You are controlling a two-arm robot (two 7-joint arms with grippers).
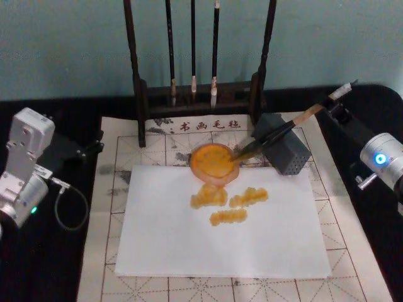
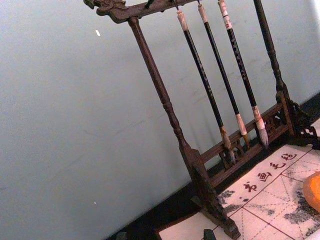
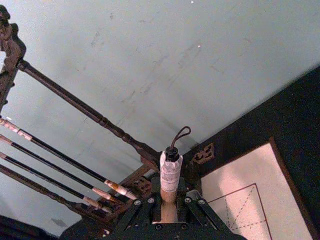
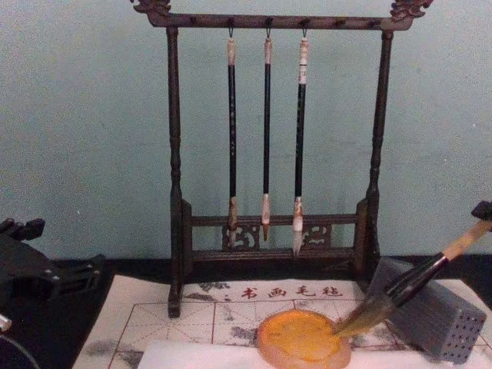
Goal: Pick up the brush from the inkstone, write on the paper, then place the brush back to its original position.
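The brush [image 1: 277,133] slants down from the upper right, its golden-brown tuft touching the right rim of the round orange inkstone [image 1: 211,162]. My right gripper [image 1: 334,108] is shut on the tan upper handle, just below the white end cap [image 3: 171,172]. From the chest, the brush [image 4: 407,286] leans over the grey block with its tip at the inkstone [image 4: 302,338]. The white paper [image 1: 264,233] lies in front of the inkstone and carries three orange strokes [image 1: 230,204]. My left gripper [image 1: 82,150] is parked at the left, off the mat.
A dark wooden rack [image 1: 195,94] with three thin hanging brushes stands behind the inkstone. A grey block with small holes [image 1: 283,148] sits right of the inkstone, under the brush. A gridded practice mat [image 1: 126,189] lies beneath the paper. A cable [image 1: 69,207] loops by the left arm.
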